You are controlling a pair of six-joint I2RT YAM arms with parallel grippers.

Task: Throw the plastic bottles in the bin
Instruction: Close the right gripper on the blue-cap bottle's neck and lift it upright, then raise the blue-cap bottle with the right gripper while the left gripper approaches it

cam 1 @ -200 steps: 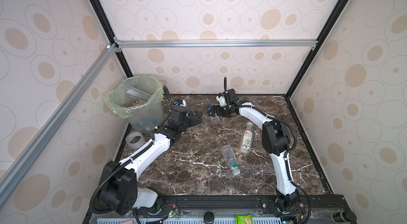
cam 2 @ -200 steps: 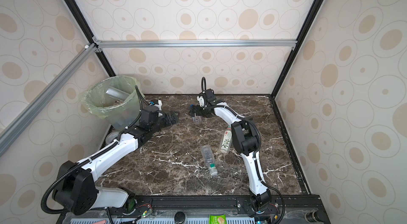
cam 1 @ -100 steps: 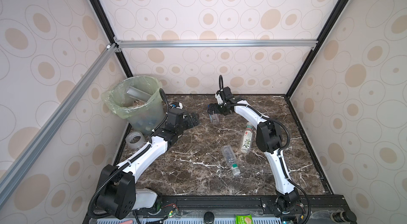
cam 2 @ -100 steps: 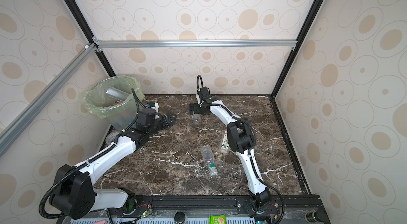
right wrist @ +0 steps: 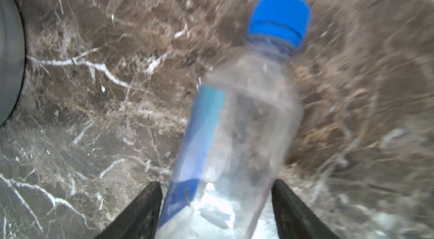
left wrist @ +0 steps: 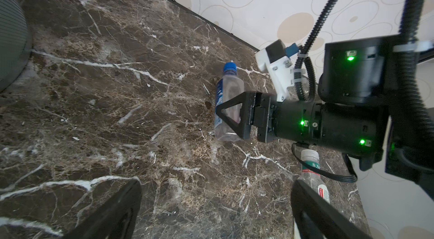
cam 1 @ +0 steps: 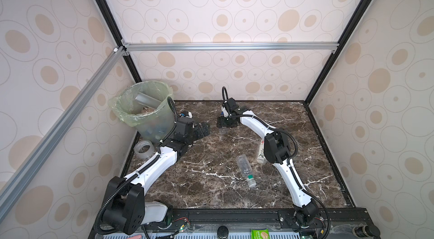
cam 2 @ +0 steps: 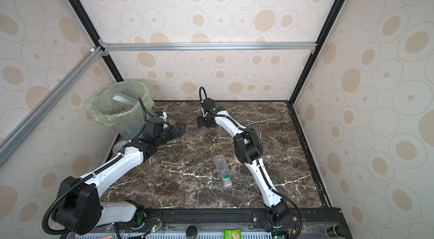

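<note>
The blue-capped bottle [right wrist: 239,132], clear with a blue label, sits on the marble tabletop [cam 1: 211,190] between the fingers of the right gripper [right wrist: 215,181]. Its lower body is in the gap and its cap points away from the wrist; it lies on its side. The fingers are partway in, close against either side of the bottle. The right wrist view is blurred, though, and does not settle whether they press on it, so I cannot claim a firm hold. This reads as the grasp step for this one bottle. Facing the right gripper across a bare stretch of tabletop is the left gripper [cam 1: 203,131], spread fully wide and holding nothing. Beyond the left gripper, on the side away from the right gripper, rises the bin [cam 1: 131,116], with its green liner folded over the rim and several bottles showing through its wall. Well behind the right gripper, back along its own arm, two more lie on the tabletop: a green-capped bottle [cam 1: 245,170] and a white-labelled bottle [cam 1: 261,153] partly hidden by the elbow. A clear tape roll [cam 1: 144,149] beside the bin's foot is no part of the job. The next move likely calls for a squeeze gentle enough not to crush the thin plastic or squirt it out. Then comes a lift high enough to clear the tall rim, either carrying the bottle past the left gripper or handing it over.
</note>
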